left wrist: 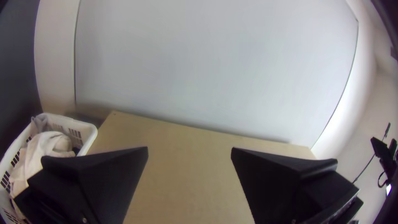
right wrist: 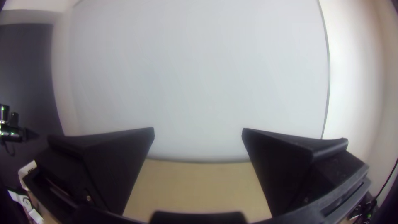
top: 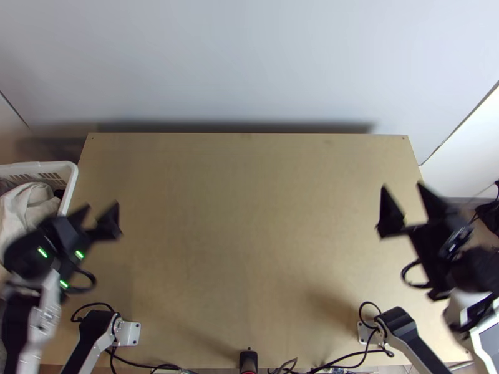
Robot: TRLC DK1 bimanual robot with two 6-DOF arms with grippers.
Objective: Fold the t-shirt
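My left gripper (top: 101, 209) stands open over the table's left edge in the top view, close to a white basket holding pale cloth (top: 28, 206). Whether that cloth is a t-shirt I cannot tell; it lies bunched. In the left wrist view the fingers of the left gripper (left wrist: 189, 151) are wide apart with nothing between them, and the cloth (left wrist: 47, 149) is in the basket. My right gripper (top: 401, 186) is over the table's right side, open. The right wrist view has the right gripper (right wrist: 198, 132) with its fingers spread and nothing held.
The light wooden table (top: 249, 218) stretches between the two arms. A white basket (top: 70, 187) stands at its left edge. Behind the table rises a pale wall (top: 249, 62). Black cables (top: 349, 358) run along the near edge by the arms' bases.
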